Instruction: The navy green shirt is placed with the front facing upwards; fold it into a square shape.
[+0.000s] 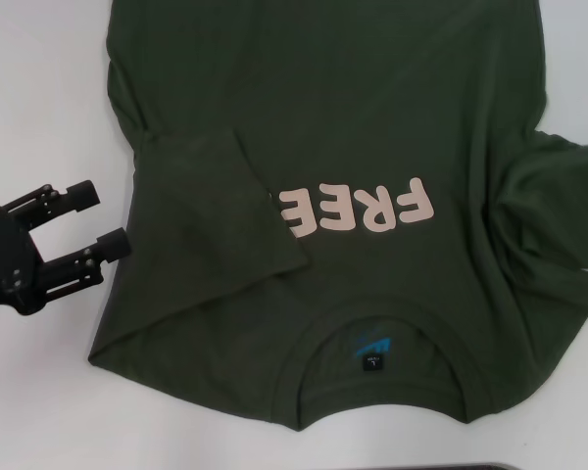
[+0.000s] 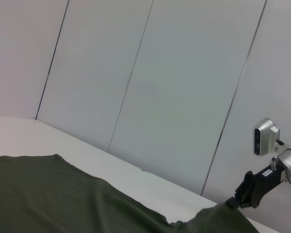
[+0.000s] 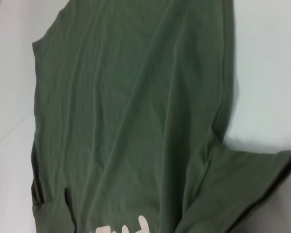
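The navy green shirt [image 1: 372,117] lies front up on the white table [image 1: 39,98], with its collar [image 1: 318,328] towards me and pale pink letters [image 1: 358,208] on the chest. Its left sleeve [image 1: 225,206] is folded in over the chest. The other sleeve [image 1: 568,196] lies spread out to the right. My left gripper [image 1: 108,217] is open and empty, just off the shirt's left edge. My right gripper is out of the head view. It shows far off in the left wrist view [image 2: 240,198], at a raised edge of the shirt [image 2: 63,194].
A small black-and-blue label [image 1: 372,348] sits inside the collar. A dark strip [image 1: 470,466] shows at the table's near edge. Pale wall panels [image 2: 174,87] stand behind the table. The right wrist view looks down on the shirt's body [image 3: 136,121] and spread sleeve [image 3: 242,189].
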Available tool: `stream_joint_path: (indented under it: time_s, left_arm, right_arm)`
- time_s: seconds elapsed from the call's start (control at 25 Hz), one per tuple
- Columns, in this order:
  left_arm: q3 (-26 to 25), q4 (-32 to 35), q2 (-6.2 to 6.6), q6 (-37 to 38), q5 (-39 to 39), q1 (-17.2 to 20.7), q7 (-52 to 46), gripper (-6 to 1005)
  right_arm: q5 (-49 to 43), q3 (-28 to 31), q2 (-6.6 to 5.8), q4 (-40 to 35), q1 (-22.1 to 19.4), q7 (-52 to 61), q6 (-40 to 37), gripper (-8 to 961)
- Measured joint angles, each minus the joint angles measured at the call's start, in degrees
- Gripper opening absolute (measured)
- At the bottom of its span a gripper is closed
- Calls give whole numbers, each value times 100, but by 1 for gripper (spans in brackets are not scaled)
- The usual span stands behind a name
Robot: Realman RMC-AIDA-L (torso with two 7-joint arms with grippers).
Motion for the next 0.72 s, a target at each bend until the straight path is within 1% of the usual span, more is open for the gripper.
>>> stream_joint_path:
  time_s: [0.28,0.72]
  left_arm:
    - [0,0,-8,42,-93,7,-7,781]
    - [0,-5,-9,61,-142,31,-9,781]
  right_arm:
    - [-20,129,-127,-266,-97,191,-65,14]
    - [-30,466,-227,-651,-189,378,-145,16]
